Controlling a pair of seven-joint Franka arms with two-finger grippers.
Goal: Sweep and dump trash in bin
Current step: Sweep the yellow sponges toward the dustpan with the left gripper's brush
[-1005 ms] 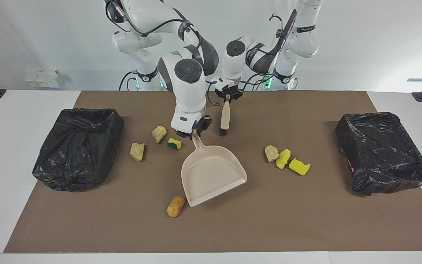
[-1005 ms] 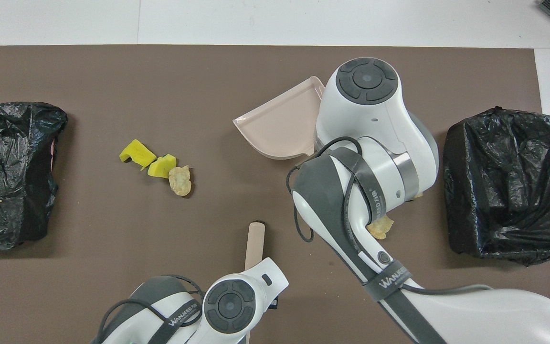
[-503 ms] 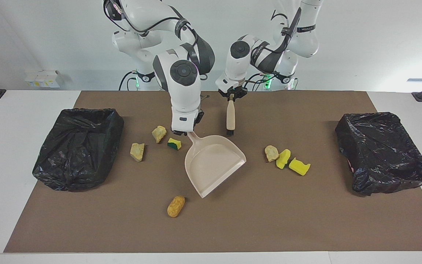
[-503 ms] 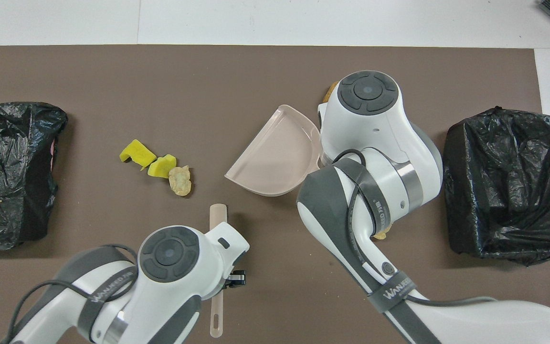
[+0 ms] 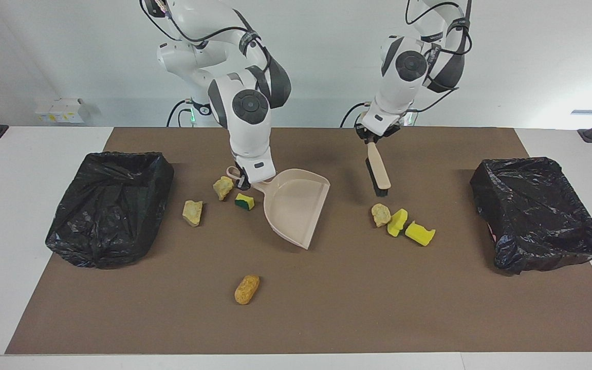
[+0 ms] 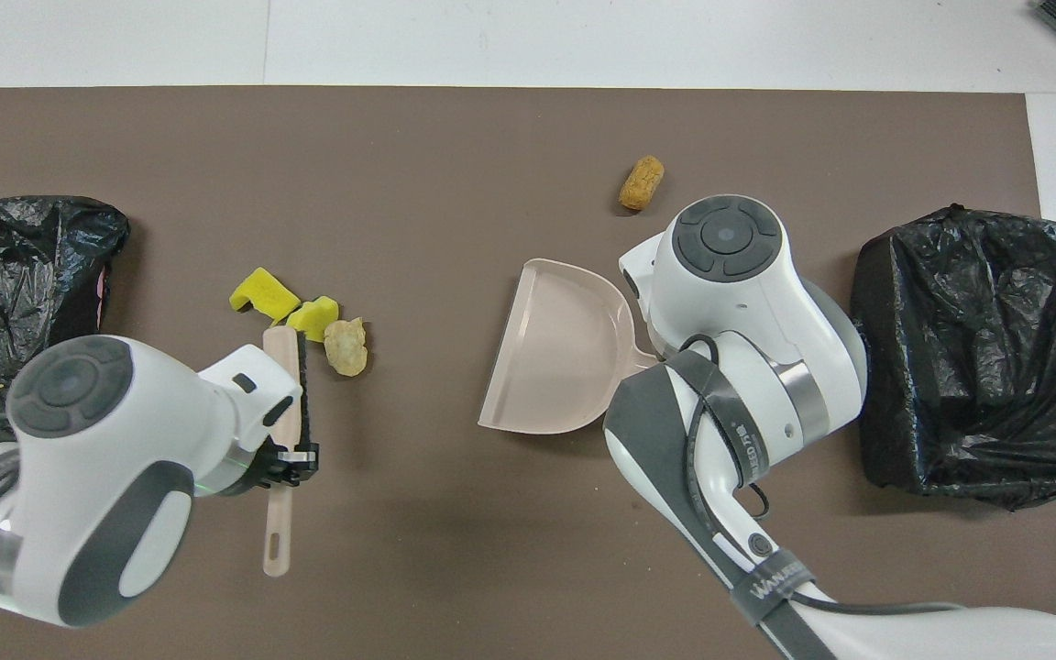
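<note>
My right gripper (image 5: 244,181) is shut on the handle of the beige dustpan (image 5: 296,203), which it holds low and tilted over the mat's middle, mouth toward the left arm's end; the dustpan also shows in the overhead view (image 6: 555,357). My left gripper (image 5: 371,139) is shut on the brush (image 5: 378,174), bristles down beside a tan chunk (image 5: 381,214) and two yellow chunks (image 5: 397,222) (image 5: 419,233). A tan chunk (image 5: 223,187), a yellow-and-green sponge (image 5: 244,201) and another tan chunk (image 5: 192,212) lie by the dustpan handle. An orange-brown chunk (image 5: 247,289) lies farther out.
Two black bag-lined bins stand on the brown mat, one at the right arm's end (image 5: 111,205) and one at the left arm's end (image 5: 537,210). In the overhead view the right arm hides the chunks by the dustpan handle.
The left arm swung the brush toward its own end of the table, next to the three chunks there. The right gripper drew the dustpan toward the robots and turned its mouth toward the left arm's end.
</note>
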